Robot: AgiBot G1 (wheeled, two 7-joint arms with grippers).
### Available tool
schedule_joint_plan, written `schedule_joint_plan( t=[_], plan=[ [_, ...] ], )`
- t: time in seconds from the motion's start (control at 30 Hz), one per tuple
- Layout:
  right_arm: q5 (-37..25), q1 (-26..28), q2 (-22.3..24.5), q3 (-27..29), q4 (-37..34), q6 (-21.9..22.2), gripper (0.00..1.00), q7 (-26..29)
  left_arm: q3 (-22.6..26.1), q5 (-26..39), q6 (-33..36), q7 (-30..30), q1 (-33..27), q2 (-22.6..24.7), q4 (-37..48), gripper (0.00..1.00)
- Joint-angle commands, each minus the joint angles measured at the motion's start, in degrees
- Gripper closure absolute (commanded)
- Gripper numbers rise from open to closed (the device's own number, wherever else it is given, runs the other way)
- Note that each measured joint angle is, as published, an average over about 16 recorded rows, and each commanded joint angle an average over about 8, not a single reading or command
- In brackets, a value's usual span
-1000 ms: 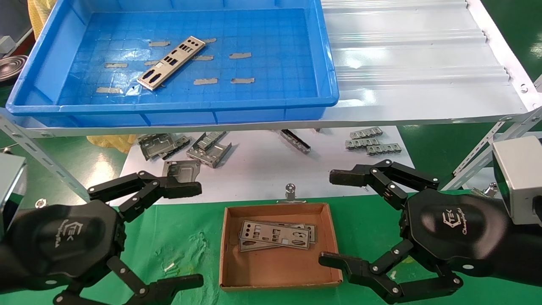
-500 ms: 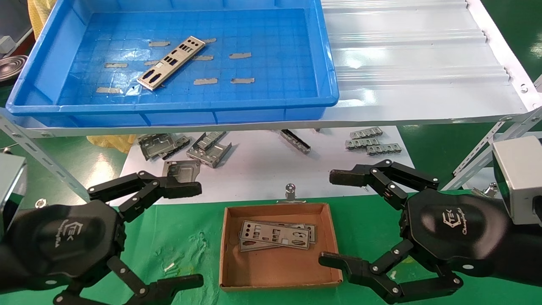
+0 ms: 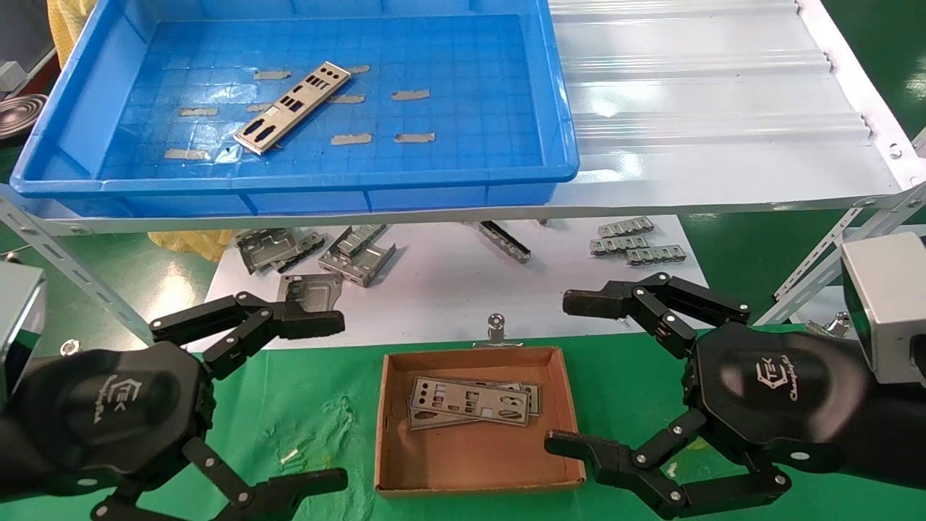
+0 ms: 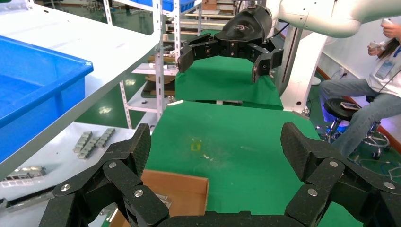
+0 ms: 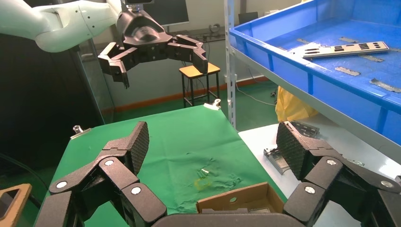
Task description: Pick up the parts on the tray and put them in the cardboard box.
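While both arms hang low over the green table, neither is carrying anything, so the task appears to sit between deliveries. The left gripper (image 3: 311, 401) hovers to the left of the cardboard box (image 3: 394, 463), fingers spread wide and empty. The right gripper (image 3: 571, 373) hovers just right of the box, likewise spread and empty.

One part (image 3: 293, 107) is left in the tray (image 3: 557, 108). It lies flat and diagonal on the blue grid floor, towards the tray's left half, among short grey tape strips (image 3: 410, 94). The tray rests on a white corrugated shelf (image 3: 709, 108), above and beyond the grippers.

Inside the box lies a stack of parts (image 3: 470, 401), overlapping near its far side. At least two can be counted; whether a third hides beneath cannot be told.

The next move is probably a reach up and forward into the tray for the last plate. Being thin and flat against the floor, it likely calls for catching an edge or a careful pinch across its narrow width.

Bent grey metal brackets (image 3: 358, 253) and a few small strips lie on a white sheet below the shelf; they are not part of the job.
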Motion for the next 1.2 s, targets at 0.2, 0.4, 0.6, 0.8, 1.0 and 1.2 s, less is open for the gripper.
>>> schedule_joint_plan(
  t=[0.2, 0.4, 0.6, 0.8, 1.0, 1.2],
  plan=[
    [0.00, 0.00, 0.00, 0.00, 0.00, 0.00, 0.00, 0.00, 0.00, 0.00, 0.00, 0.00, 0.00, 0.00, 0.00, 0.00],
    [0.00, 0.00, 0.00, 0.00, 0.00, 0.00, 0.00, 0.00, 0.00, 0.00, 0.00, 0.00, 0.00, 0.00, 0.00, 0.00],
    [0.00, 0.00, 0.00, 0.00, 0.00, 0.00, 0.00, 0.00, 0.00, 0.00, 0.00, 0.00, 0.00, 0.00, 0.00, 0.00],
    [0.00, 0.00, 0.00, 0.00, 0.00, 0.00, 0.00, 0.00, 0.00, 0.00, 0.00, 0.00, 0.00, 0.00, 0.00, 0.00],
    [0.00, 0.00, 0.00, 0.00, 0.00, 0.00, 0.00, 0.00, 0.00, 0.00, 0.00, 0.00, 0.00, 0.00, 0.00, 0.00],
    [0.00, 0.00, 0.00, 0.00, 0.00, 0.00, 0.00, 0.00, 0.00, 0.00, 0.00, 0.00, 0.00, 0.00, 0.00, 0.00]
  ],
)
